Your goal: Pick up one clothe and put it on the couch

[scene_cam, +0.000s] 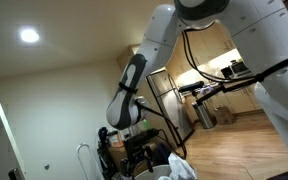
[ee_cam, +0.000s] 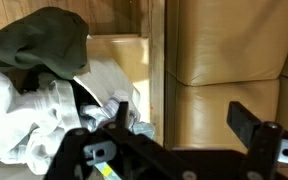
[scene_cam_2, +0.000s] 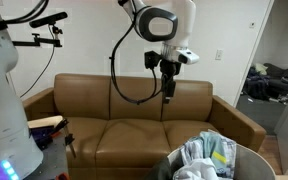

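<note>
A pile of clothes lies in a basket at the left of the wrist view, with a dark green piece on top of white and striped ones. In an exterior view the clothes fill a basket at the lower right. The brown leather couch stands behind it and also fills the right of the wrist view. My gripper is open and empty. It hangs in the air above the couch seat, beside the clothes and not touching them.
The basket's rim stands in front of the couch's right end. A doorway to another room opens at the far right. A red thing lies on the grey table in front of the couch's left arm. Camera stands and cables crowd an exterior view.
</note>
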Robot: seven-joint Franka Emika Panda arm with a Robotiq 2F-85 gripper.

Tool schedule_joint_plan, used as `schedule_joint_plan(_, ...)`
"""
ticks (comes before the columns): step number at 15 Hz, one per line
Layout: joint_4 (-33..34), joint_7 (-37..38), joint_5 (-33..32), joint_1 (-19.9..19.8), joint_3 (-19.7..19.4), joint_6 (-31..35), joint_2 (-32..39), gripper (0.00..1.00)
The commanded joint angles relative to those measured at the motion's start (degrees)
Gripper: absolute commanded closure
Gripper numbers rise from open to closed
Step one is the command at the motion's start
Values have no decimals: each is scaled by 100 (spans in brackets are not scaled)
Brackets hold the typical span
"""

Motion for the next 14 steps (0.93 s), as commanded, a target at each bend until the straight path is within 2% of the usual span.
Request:
schedule_joint_plan(1, 63, 2, 11, -20, 17, -17, 64, 0)
schedule_joint_plan(3, 223, 127, -105, -5, 20, -53, 251, 0)
schedule_joint_plan(4, 328, -45, -91, -19, 17, -76, 402, 0)
schedule_joint_plan(8, 770, -85, -131, -154, -126, -60, 1289, 0)
schedule_joint_plan(14, 1651, -211, -114, -595, -420, -214, 2458, 0)
